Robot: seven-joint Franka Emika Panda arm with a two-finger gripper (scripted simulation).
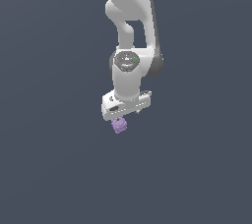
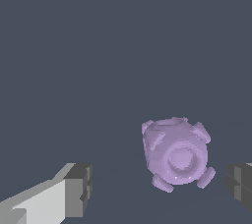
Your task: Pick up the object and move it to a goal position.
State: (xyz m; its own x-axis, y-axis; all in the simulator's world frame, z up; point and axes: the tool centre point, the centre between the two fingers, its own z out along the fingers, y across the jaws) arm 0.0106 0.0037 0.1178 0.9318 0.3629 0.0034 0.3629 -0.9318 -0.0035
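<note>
Two pincer (image 2: 157,188) fingers (image 2: 74,188) spread, cropped at frame edge; object (image 2: 176,158) between, untouched.

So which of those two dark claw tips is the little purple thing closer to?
The tiny pale purple knobbly lump sits nearer the dark fingertip at the picture's edge; a wider gap separates it from the fingertip on the white finger.

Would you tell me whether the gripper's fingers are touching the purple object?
Apart. The wrist view shows bare background between the purple object and each of the fingers; the gripper is open.
</note>
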